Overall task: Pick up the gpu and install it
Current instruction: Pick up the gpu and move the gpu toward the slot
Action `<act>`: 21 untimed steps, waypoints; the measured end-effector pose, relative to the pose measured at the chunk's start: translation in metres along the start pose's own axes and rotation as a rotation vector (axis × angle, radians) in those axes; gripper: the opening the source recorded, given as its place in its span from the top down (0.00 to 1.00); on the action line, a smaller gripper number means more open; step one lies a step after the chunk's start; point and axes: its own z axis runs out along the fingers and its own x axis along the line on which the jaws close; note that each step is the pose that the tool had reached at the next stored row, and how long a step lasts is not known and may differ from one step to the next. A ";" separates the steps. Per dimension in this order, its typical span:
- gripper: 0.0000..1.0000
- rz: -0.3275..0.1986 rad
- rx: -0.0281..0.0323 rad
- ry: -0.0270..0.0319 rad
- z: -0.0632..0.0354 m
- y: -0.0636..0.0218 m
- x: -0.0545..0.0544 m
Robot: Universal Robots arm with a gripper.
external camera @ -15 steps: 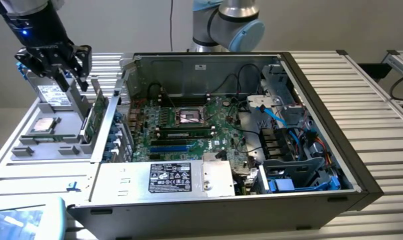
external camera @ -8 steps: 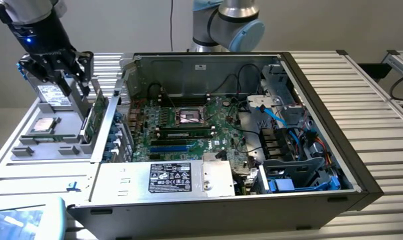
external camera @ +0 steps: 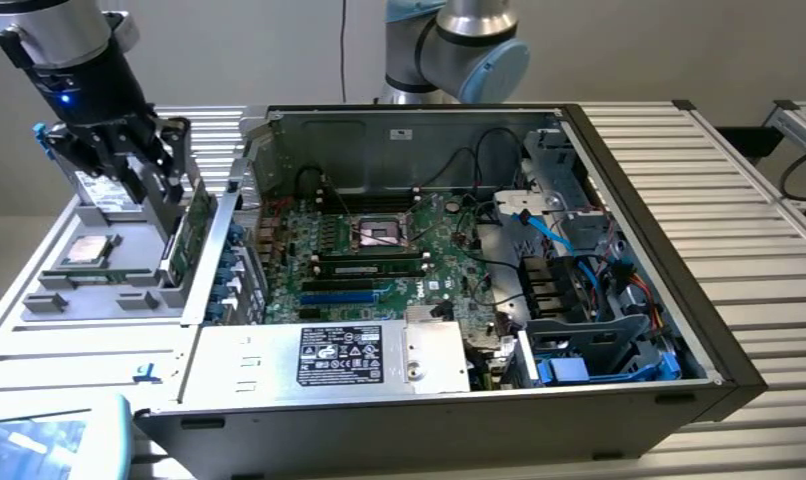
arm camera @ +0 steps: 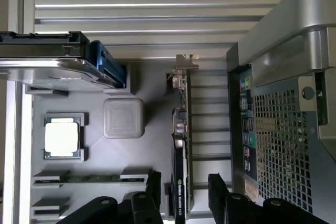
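Note:
The gpu [arm camera: 181,129] stands on its long edge in a slot of the grey parts tray [arm camera: 152,145], its silver bracket at one end and a black cooler face with a green label at the other. My gripper [arm camera: 185,182] is open, with one black finger on each side of the card's labelled end and a gap on both sides. In the exterior view the gripper [external camera: 147,175] hangs over the tray [external camera: 56,300] at the exterior view's left, just above the green card [external camera: 194,228]. Nothing is held.
The tray also holds a processor [arm camera: 62,136], a grey drive [arm camera: 52,64] and a memory stick [arm camera: 89,178]. The open computer case [external camera: 643,180] lies right beside it, with the motherboard [external camera: 376,250], power supply [external camera: 350,355] and cables inside. The case's perforated back panel [arm camera: 283,140] stands close to the gripper.

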 end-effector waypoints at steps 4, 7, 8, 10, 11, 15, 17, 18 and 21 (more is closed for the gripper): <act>0.51 0.007 -0.0010 -0.0004 0.0069 -0.0050 0.000; 0.51 0.013 -0.0061 -0.0006 0.0121 -0.0087 0.000; 0.51 0.015 -0.0081 -0.0007 0.0138 -0.0095 0.000; 0.51 0.018 -0.0106 -0.0001 0.0170 -0.0105 0.000; 0.51 0.019 -0.0117 0.0008 0.0183 -0.0109 0.000; 0.51 0.021 -0.0129 0.0100 0.0229 -0.0121 -0.001; 0.51 0.022 -0.0138 0.0144 0.0253 -0.0126 -0.002; 0.51 0.023 -0.0145 0.0163 0.0265 -0.0128 -0.003; 0.51 0.024 -0.0174 0.0209 0.0303 -0.0134 -0.005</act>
